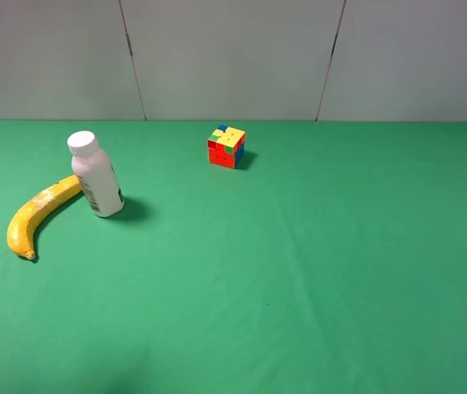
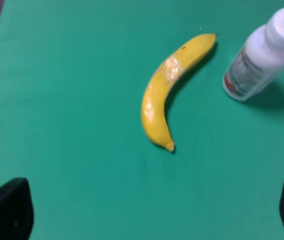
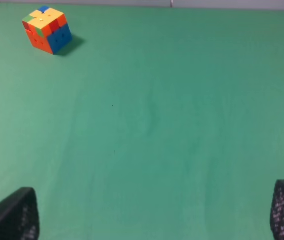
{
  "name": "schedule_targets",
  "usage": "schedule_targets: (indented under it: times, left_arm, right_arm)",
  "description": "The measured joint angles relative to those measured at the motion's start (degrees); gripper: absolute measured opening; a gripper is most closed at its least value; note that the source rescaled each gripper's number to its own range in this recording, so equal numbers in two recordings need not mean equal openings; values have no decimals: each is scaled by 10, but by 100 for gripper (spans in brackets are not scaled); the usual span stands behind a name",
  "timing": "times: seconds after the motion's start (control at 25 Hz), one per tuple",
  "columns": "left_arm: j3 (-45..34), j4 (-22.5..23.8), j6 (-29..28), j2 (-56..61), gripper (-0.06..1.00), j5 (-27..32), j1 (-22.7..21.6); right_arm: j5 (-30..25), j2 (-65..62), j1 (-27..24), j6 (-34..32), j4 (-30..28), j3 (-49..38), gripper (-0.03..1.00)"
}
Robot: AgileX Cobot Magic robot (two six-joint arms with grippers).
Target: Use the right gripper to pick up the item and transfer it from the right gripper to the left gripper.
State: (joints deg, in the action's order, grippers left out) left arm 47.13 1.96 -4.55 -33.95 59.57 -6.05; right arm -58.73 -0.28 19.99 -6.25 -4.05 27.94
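Black fingertips (image 2: 7,210) of the left pincer (image 2: 146,212) sat at the two lower corners of the left wrist view, set wide apart with only green cloth between them, so that pincer was released and held nothing. Ahead of it lay the banana (image 2: 164,95), flat on the desk (image 2: 72,100), its curve bowed away from the bottle (image 2: 261,55), with one dark tip pointing back toward the pincer and the other end close to the bottle's base. A pale scuffed patch showed on the banana's upper half.

Similarly, the right pincer (image 3: 154,215) showed just two mesh-textured fingertips (image 3: 12,217) at the lower corners of the right wrist view, far apart and empty, so it was released too. Well beyond it, near the far edge of the cloth, stood the cube (image 3: 48,30), its faces a scrambled mix of orange, blue, yellow, green and red.

From the high camera neither arm was in view. The banana (image 1: 40,213) lay at the left of the desk (image 1: 315,271), one end near the bottle (image 1: 96,174) but clear of it. That bottle was white with a white cap and a printed label, and it looked tilted in this view. The cube (image 1: 226,146) stood well apart from both, farther back and near the middle. Grey wall panels rose behind the desk.
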Motion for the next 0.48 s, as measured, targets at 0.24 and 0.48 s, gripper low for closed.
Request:
schedule_targets:
  times: [0.24, 0.48]
  left_arm:
    - [-2, -1, 0, 97, 98, 37, 28]
    - [-4, -2, 12, 171, 98, 61, 78]
  right_arm:
    - [0, 0, 0, 0, 0, 0, 99]
    - [0, 0, 0, 0, 0, 0, 99]
